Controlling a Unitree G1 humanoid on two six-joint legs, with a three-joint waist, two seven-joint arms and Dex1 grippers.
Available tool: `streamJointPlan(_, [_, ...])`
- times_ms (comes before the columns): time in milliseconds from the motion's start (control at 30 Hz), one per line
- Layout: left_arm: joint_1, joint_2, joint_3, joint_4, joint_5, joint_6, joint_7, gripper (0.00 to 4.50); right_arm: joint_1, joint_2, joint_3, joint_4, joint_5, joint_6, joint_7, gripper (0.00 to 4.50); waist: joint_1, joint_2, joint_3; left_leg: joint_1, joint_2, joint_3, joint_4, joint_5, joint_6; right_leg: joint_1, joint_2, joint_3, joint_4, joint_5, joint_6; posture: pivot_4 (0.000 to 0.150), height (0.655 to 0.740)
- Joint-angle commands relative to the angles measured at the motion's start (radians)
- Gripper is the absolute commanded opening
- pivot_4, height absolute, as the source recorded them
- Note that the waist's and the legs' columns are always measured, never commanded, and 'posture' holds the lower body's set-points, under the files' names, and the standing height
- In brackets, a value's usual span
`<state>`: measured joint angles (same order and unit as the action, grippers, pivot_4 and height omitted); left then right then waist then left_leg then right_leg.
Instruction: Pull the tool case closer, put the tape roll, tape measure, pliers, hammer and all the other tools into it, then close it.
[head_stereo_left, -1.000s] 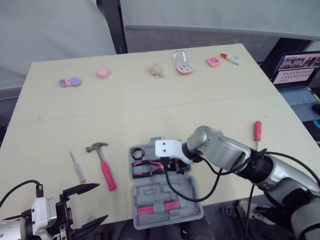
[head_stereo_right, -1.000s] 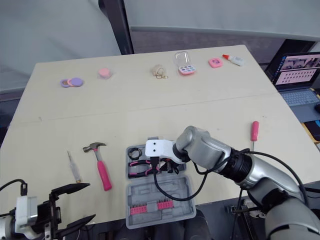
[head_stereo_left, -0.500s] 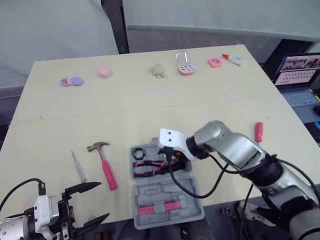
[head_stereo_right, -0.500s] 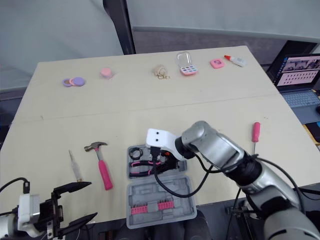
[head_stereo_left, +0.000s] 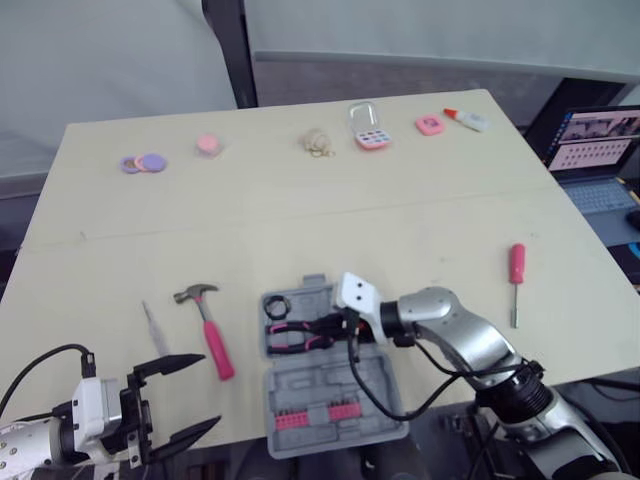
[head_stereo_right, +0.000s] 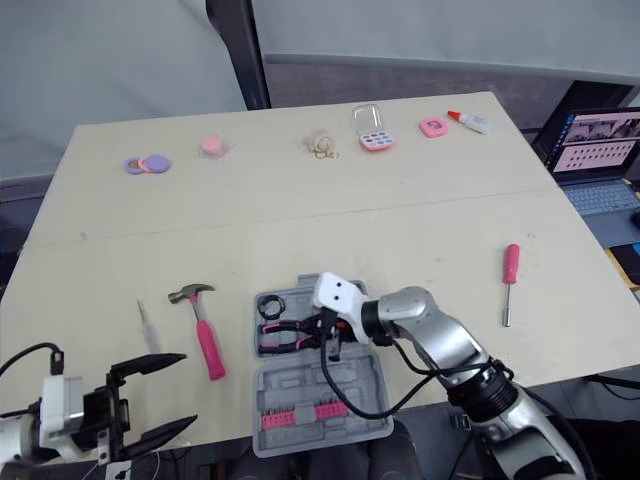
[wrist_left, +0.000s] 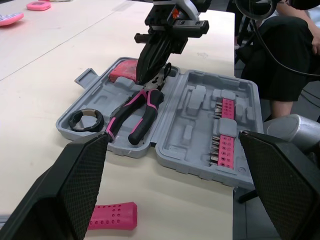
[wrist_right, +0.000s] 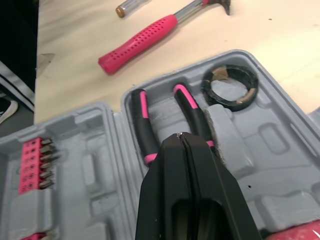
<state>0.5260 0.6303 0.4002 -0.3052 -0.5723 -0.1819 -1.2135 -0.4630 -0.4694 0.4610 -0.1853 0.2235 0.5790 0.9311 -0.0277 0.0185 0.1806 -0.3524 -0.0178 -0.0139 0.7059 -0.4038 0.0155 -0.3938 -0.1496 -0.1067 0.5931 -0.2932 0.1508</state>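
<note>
Currently, the grey plastic tool case (head_stereo_left: 320, 380) is seen lying open at the near edge of the pale wooden table (head_stereo_left: 300, 220), about midway along it. The black tape roll (head_stereo_left: 276, 305) and the pink-and-black pliers (head_stereo_left: 295, 335) are lodged in the half farther from that edge, with the roll toward the left. A row of pink screwdriver bits (head_stereo_left: 315, 415) is set in the nearer half.

The right gripper (wrist_right: 182, 137) is held over the farther half. Its two black fingers are pressed tight together with nothing between them, and the tips are pointed down at the head of the pliers. Whether they touch it cannot be told.

The pink-handled claw hammer (head_stereo_left: 212, 340) is found on the table just to the left of the case. A slim screwdriver with a clear handle (head_stereo_left: 153, 328) is laid further left, toward the near left corner. A pink-handled screwdriver (head_stereo_left: 516, 265) is placed well apart from the case, near the right edge.

The left gripper (head_stereo_left: 195, 395) is held at the near left corner, its fingers spread wide and empty.
</note>
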Motion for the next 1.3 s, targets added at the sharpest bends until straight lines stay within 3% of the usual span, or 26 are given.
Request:
streamJointPlan(33, [0.005, 0.005, -0.004, -0.017, -0.001, 0.005, 0.005, 4.50, 0.021, 0.022, -0.022, 0.015, -0.004, -0.056, -0.011, 0.03, 0.000, 0.000, 0.000, 0.000, 0.000, 0.000, 0.000, 0.000, 0.000, 0.000, 0.000, 0.000, 0.000, 0.000, 0.000, 0.150, 0.7400])
streamJointPlan(1033, [-0.002, 0.002, -0.020, -0.026, 0.008, 0.009, 0.019, 4.50, 0.118, 0.007, 0.079, 0.234, -0.221, -0.267, -0.026, 0.03, 0.000, -0.007, -0.014, 0.003, 0.000, 0.000, 0.000, 0.000, 0.000, 0.003, 0.000, 0.000, 0.000, 0.000, 0.000, 0.150, 0.7400])
streamJointPlan(1167, [0.000, 0.002, -0.024, -0.031, 0.008, 0.009, 0.024, 4.50, 0.117, 0.003, 0.096, 0.278, -0.270, -0.296, -0.038, 0.03, 0.001, -0.006, -0.020, 0.019, 0.001, 0.000, -0.007, 0.000, 0.000, 0.018, 0.000, -0.001, -0.004, 0.000, -0.001, 0.150, 0.7400])
streamJointPlan(1300, [-0.001, 0.001, -0.025, -0.030, 0.010, 0.007, 0.024, 4.50, 0.122, 0.004, 0.106, 0.308, -0.300, -0.318, -0.043, 0.03, 0.001, -0.006, -0.027, 0.020, 0.001, -0.001, -0.007, 0.000, -0.001, 0.019, 0.000, 0.000, -0.004, -0.001, -0.001, 0.150, 0.7400])
